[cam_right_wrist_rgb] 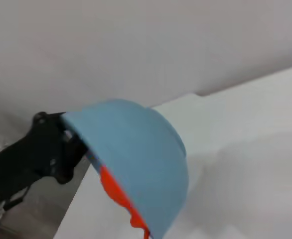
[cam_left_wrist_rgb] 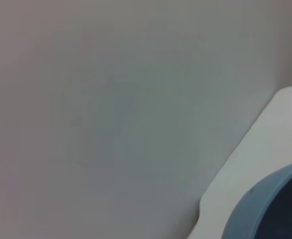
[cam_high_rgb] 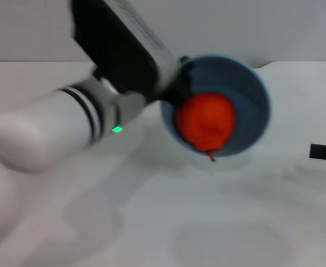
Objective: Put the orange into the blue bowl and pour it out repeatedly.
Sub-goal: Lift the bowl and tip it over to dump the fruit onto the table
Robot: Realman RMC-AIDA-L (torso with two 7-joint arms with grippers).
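Note:
The blue bowl (cam_high_rgb: 246,83) hangs tipped above the white table, its mouth turned toward me and downward. Inside it, the orange (cam_high_rgb: 206,121) lies against the lower rim with its stem nub poking past the edge. My left gripper (cam_high_rgb: 181,83) is shut on the bowl's left rim. From the right wrist view the bowl (cam_right_wrist_rgb: 136,144) shows its outside, the orange (cam_right_wrist_rgb: 117,191) bulges from under the rim, and the left gripper (cam_right_wrist_rgb: 69,144) holds the rim. The left wrist view catches only an arc of the bowl (cam_left_wrist_rgb: 265,204). My right gripper (cam_high_rgb: 325,151) shows as a black tip at the right edge.
The white table (cam_high_rgb: 207,222) spreads below the bowl, with a grey wall behind it. A notch in the table's far edge (cam_high_rgb: 260,65) sits just behind the bowl. My left forearm (cam_high_rgb: 52,128) crosses the left half of the head view.

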